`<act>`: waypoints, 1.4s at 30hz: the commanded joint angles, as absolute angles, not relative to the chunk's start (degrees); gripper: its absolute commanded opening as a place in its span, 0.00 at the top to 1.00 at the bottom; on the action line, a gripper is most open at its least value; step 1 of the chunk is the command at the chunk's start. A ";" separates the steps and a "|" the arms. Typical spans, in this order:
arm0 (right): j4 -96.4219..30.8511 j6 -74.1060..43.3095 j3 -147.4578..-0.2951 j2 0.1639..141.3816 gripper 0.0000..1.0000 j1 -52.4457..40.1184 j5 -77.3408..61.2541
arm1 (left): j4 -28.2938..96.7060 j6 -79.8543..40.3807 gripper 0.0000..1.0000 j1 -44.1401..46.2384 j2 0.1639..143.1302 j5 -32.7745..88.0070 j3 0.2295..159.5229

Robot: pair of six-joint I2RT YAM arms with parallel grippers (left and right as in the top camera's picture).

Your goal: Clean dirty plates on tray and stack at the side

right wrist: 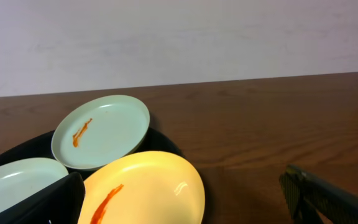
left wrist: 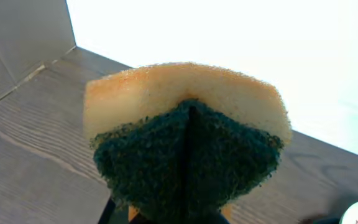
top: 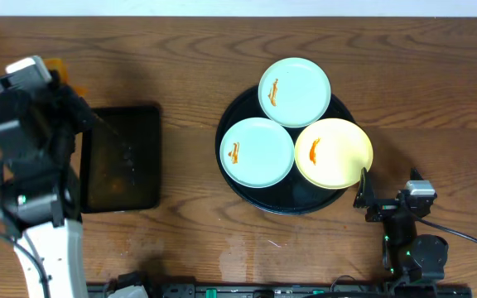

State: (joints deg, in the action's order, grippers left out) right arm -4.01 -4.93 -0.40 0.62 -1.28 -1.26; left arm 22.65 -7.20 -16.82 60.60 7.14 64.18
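left gripper (top: 63,80) is clamping a yellow-and-green scouring sponge (left wrist: 185,106) | right gripper (right wrist: 180,182) is hanging spread wide beside yellow plate (top: 335,154) | smeared plates (top: 295,91) are sitting on round tray (top: 284,199)

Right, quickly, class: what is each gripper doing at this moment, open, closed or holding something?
Left gripper: closed on the sponge.
Right gripper: open, holding nothing.
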 commanded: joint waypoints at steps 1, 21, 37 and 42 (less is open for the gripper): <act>-4.25 -4.21 -0.32 0.34 0.01 -0.73 -0.89 | 23.24 -6.46 0.93 -16.95 67.85 7.01 58.48; -4.25 -4.21 -0.32 0.34 0.01 -0.73 -0.89 | 20.88 -6.46 0.92 -16.95 63.07 3.46 58.48; -4.25 -4.21 -0.32 0.34 0.01 -0.73 -0.89 | 25.39 -6.46 0.93 -16.95 67.11 6.66 61.30; -4.27 -4.21 -0.32 0.34 0.01 -0.73 -0.89 | 22.06 -6.44 0.92 -16.95 57.08 4.14 58.33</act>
State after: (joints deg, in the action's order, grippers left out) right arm -4.03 -4.93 -0.40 0.64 -1.28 -1.26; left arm 21.58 -7.20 -16.80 59.70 5.76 60.53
